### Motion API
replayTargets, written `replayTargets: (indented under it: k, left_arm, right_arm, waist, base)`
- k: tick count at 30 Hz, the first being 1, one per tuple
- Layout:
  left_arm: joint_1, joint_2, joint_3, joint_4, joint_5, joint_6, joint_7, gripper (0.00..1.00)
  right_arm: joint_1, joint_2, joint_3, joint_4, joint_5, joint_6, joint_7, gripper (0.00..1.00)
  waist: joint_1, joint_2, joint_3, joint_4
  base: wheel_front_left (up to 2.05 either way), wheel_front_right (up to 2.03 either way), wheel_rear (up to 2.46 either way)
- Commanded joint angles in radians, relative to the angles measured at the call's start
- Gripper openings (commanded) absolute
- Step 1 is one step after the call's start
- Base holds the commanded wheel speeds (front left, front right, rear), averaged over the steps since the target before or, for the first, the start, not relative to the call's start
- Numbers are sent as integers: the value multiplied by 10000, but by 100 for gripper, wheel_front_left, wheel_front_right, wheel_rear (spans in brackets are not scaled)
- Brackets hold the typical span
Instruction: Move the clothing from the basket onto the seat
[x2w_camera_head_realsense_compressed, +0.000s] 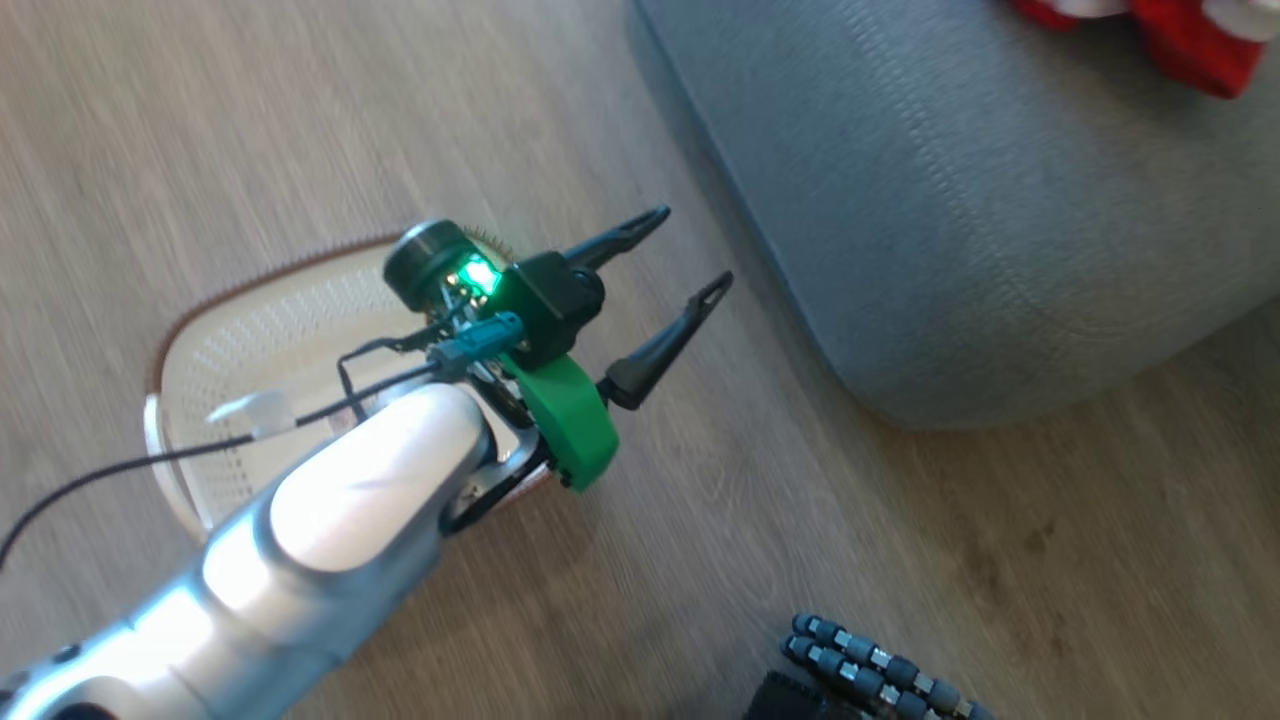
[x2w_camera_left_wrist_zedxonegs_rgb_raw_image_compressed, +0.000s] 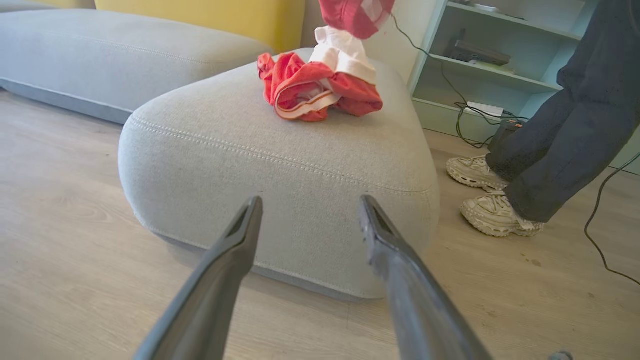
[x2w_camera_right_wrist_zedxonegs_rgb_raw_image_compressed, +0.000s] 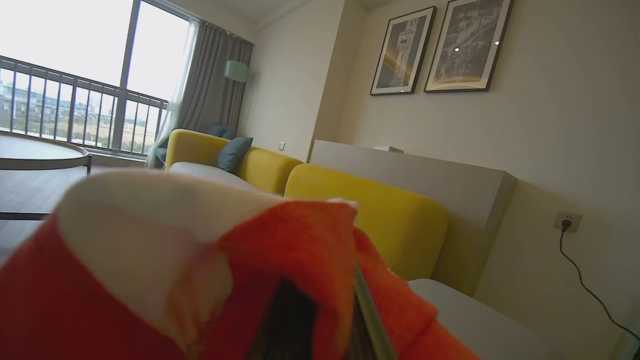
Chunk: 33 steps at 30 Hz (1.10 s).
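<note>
Left jaws gape wide, empty (right jaws clutch clothing (x2w_camera_right_wrist_zedxonegs_rgb_raw_image_compressed: 300, 240)).

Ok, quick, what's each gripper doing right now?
Left gripper: open, empty, fingers apart, facing the seat.
Right gripper: closed on the clothing, which is draped over it.

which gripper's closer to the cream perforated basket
Left. The left gripper hangs open by the cream perforated plastic basket; right gripper holds red-and-white fabric clothing above the grey upholstered seat.
</note>
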<state>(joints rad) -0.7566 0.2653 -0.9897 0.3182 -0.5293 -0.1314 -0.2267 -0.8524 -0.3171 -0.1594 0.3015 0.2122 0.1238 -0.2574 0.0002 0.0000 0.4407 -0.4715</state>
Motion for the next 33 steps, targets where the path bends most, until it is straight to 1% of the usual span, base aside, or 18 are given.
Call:
replayTargets:
  k: [1,7,8,11,15,20,24,28,31,32,33]
  left_arm:
    - [-436,261,287,-451,34,21,93,100]
    - [-514,712,229,-989,104,92,558,100]
    - [-513,871,257,-1148,102,140,648,100]
    - [-501,1073,271,-1358,121,203,748,100]
    - [-388,1258,293,-1550,89,313,804,100]
    - [-268,1377,306,-1674,76,425,728,100]
    - [-253,1411,344,-1687,79,491,588,100]
    - [-277,1405,368,-1613,62,496,455,100]
    - [-297,1375,381,-1559,48,501,391,100]
    - [-308,1360,386,-1526,37,499,363,100]
    - [-316,1343,388,-1485,29,495,332,100]
  right_arm:
    - [-500,-325,-237,37,-157,69,-43,0]
    - [-1939,-865,-1617,1679,-881,69,-38,0]
    - [-2413,-1111,-2017,2262,-1251,69,22,0]
    - [-3012,-1389,-2742,2930,-1799,69,102,0]
    - [-3577,-1547,-3701,3549,-2473,69,154,0]
    - [-3836,-1491,-4752,4047,-3262,69,249,0]
    - [-3816,-1109,-5392,4549,-3876,69,422,0]
    - [-3630,-696,-5538,5190,-4258,69,344,0]
    - [-3429,-607,-5400,5516,-4404,69,210,0]
    - [-3340,-583,-5429,5667,-4388,69,146,32]
    - [-3224,-570,-5418,5829,-4392,69,94,52]
  waist:
    - [-2,0,508,249]
    - [-2,0,1330,615]
    - [-2,0,1594,753]
    - [-2,0,1976,975]
    - [-2,0,2425,1280]
    - [-2,0,2942,1636]
    - [-2,0,3195,1846]
    - [-2,0,3232,1984]
    - [-2,0,3170,2047]
    - [-2,0,3139,2068]
    - [-2,0,3087,2089]
  base:
    - [0,0,0]
    - [0,0,0]
    - [0,0,0]
    - [0,0,0]
    - [0,0,0]
    - [0,0,0]
    - [0,0,0]
    - [0,0,0]
    - [0,0,0]
    - [0,0,0]
    - [0,0,0]
